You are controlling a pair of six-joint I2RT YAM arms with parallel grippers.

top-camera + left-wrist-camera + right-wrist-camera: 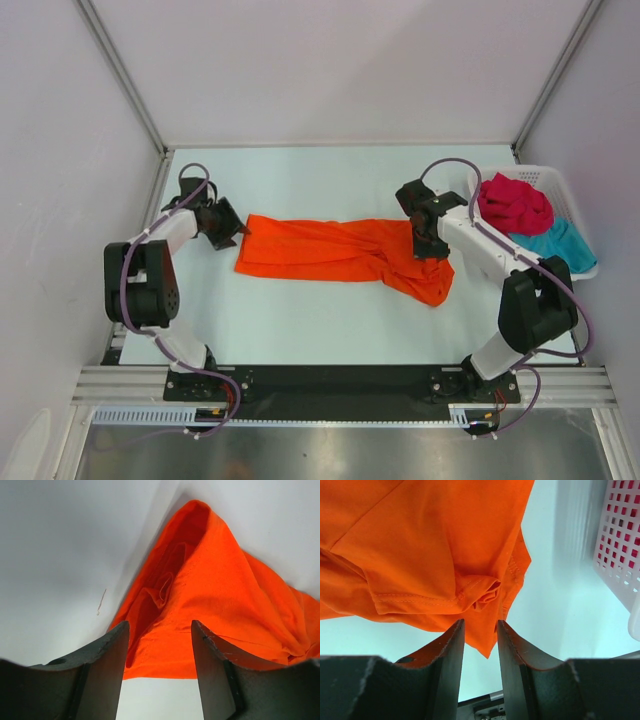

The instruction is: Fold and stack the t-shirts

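The orange t-shirt (330,250) lay rumpled on the tabletop (320,320) near the white lattice basket (562,190), so the left tool (160,629), spread wide, and right tool (480,625), narrowly parted, both empty, likely needed firm corner pinches to stretch it flat.

Left arm (175,230), right arm (480,245): white, black joints, purple cables. Left claw (160,640), right claw (481,635): dark grey.

No readable text, labels or numbers anywhere.
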